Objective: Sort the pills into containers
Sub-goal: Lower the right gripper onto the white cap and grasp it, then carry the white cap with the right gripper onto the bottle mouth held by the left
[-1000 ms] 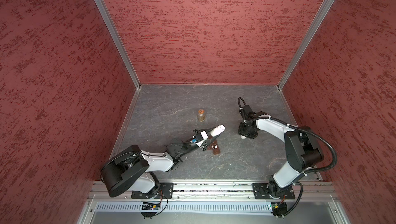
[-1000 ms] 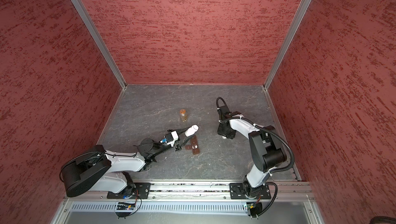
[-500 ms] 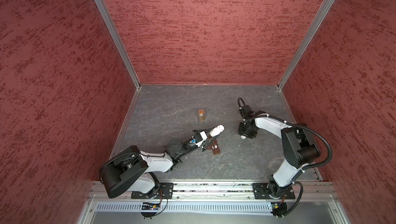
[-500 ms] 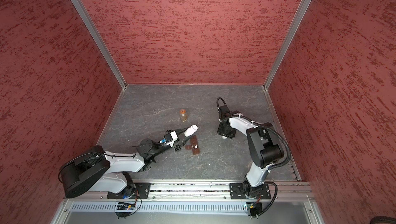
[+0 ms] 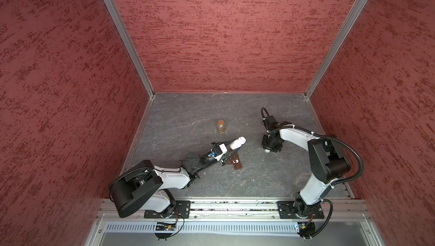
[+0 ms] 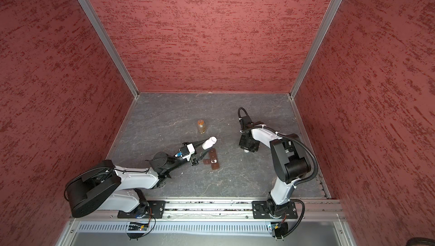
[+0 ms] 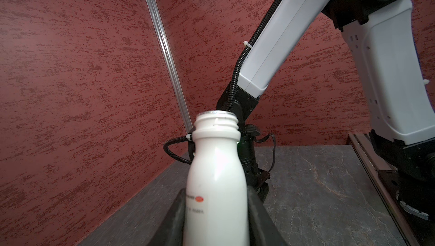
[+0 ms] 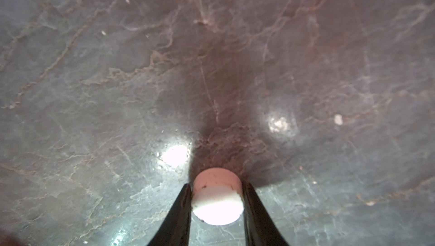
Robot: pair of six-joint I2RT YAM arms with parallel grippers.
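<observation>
Sorting is partly done, by my judgement: a small cluster of pills [image 6: 213, 161], tiny whitish specks, lies in one cell of the containers [image 6: 213, 154], a flat brown box on the table [image 5: 188, 120], while the other cells look bare, though they are too small to be sure. The left gripper [image 7: 216, 200] is clamped on an uncapped white bottle [image 7: 216, 162], tilted just beside the box. The right gripper [image 8: 217, 187], well apart, has its jaws closed against the white cap [image 8: 217, 207] on the table.
</observation>
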